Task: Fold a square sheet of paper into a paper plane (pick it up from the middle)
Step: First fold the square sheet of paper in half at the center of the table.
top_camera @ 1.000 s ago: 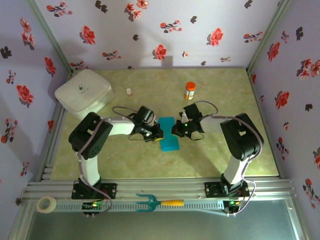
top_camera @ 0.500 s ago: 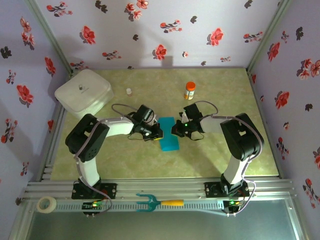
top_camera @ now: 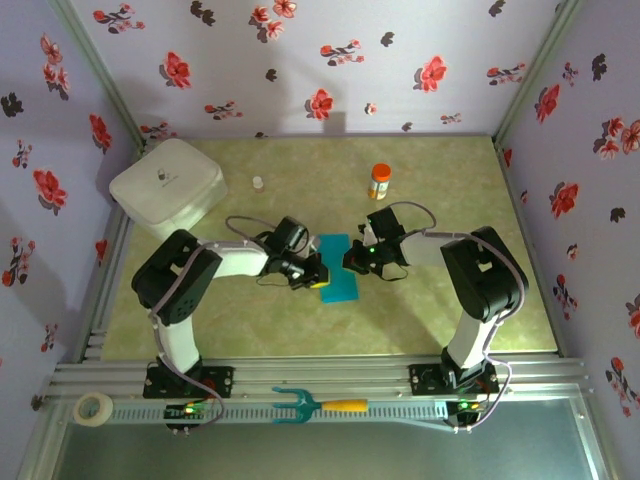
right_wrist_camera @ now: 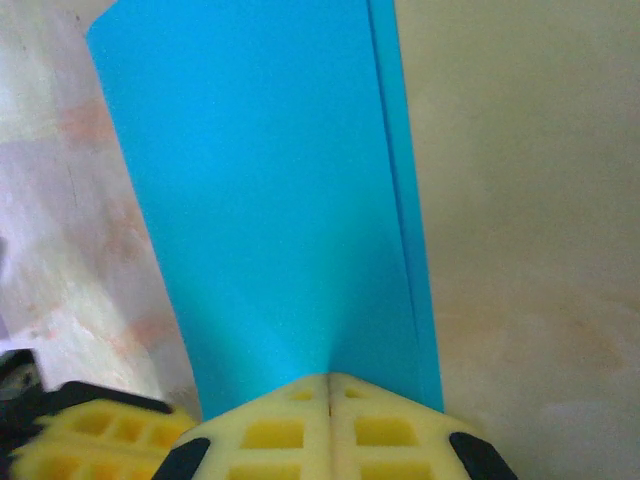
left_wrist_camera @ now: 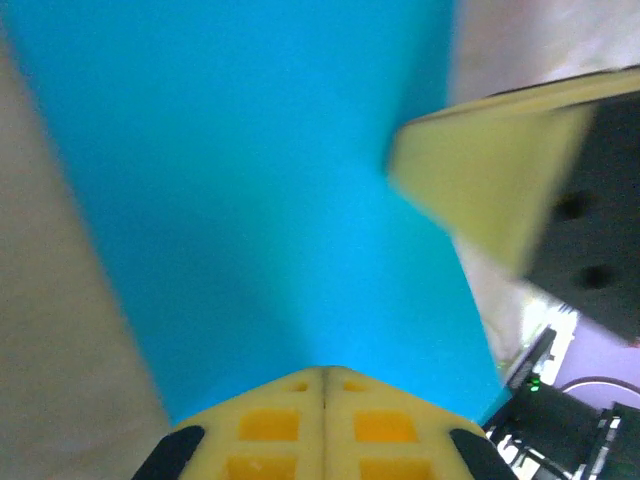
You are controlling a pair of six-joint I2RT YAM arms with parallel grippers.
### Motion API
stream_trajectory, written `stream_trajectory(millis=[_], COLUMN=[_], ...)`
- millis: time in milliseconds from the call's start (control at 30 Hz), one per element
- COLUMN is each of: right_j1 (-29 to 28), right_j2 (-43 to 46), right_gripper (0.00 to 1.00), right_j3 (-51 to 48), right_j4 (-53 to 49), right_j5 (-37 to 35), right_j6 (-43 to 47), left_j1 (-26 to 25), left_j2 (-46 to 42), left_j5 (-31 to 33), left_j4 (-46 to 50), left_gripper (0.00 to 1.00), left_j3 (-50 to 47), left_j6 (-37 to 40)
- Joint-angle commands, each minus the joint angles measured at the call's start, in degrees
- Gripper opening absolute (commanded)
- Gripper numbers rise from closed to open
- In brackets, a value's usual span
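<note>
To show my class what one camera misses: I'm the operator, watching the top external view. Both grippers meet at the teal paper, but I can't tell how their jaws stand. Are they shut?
Observer: Yes for the left. In the left wrist view, the left gripper has its fingers pressed together, tips at the teal paper.
Operator: And the right one?
Observer: The right gripper is shut too, its tips at the paper's near edge.
Operator: Is the paper a single layer?
Observer: No. The right wrist view shows an upper layer's edge running lengthwise near the right side, with a narrow strip of the lower layer beyond it.
</note>
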State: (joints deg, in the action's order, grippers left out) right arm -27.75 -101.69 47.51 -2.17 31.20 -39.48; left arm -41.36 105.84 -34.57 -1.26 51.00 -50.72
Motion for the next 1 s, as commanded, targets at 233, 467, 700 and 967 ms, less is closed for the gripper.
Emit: stream_trajectory(millis=[233,467,700,967], right_j1=[0.1,0.1,0.1,0.2], right_j2=[-2.0,-1.9,-2.0,-2.3], right_gripper=[0.00,0.00,0.00,0.00], right_j3=[-2.9,-2.9,-2.9,-3.1], right_j4=[-8.0,-8.4,-8.4,-8.1], right_j5=[-7.5,-7.7,-7.6,-7.5], right_j6=[0.5,0.6,0.7,0.7], left_j1=[-0.4,-1.8,-3.3,-3.5], left_j2=[-0.3,-5.9,-4.2,-1.4], left_j5=[4.7,4.7,1.1,1.4], left_j4=[4.1,6.9,1.1,-0.7], left_gripper=[0.00,0.00,0.00,0.00], left_j3=[-4.3,0.2,0.7,-3.9], left_j6=[3.5,2.3,-0.6,-0.1])
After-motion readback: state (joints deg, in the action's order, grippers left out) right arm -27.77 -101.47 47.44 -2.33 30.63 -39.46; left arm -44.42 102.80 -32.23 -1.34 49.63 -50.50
